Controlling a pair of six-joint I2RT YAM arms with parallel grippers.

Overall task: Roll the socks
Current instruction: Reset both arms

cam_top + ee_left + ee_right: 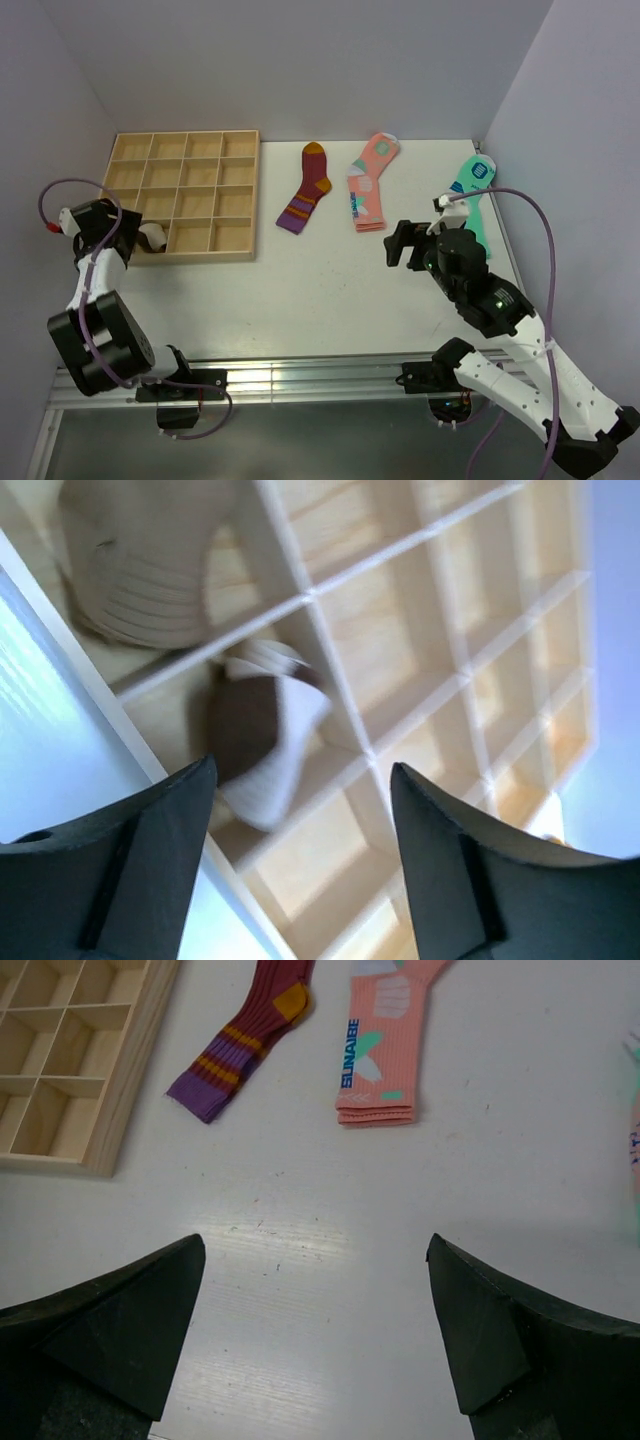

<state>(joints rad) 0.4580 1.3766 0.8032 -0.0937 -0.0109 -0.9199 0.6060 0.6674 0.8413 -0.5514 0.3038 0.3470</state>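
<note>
Socks (258, 742) sit bundled in the tray (335, 680) just ahead of the left gripper (302, 778), jaws parted, empty (right gripper (315, 1245) likewise, farther off).

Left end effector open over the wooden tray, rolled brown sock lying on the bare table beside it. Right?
No. The rolled brown sock lies inside a compartment of the wooden tray, not beside it; the left wrist view shows it. The left end effector is open over the tray, as you said.
</note>
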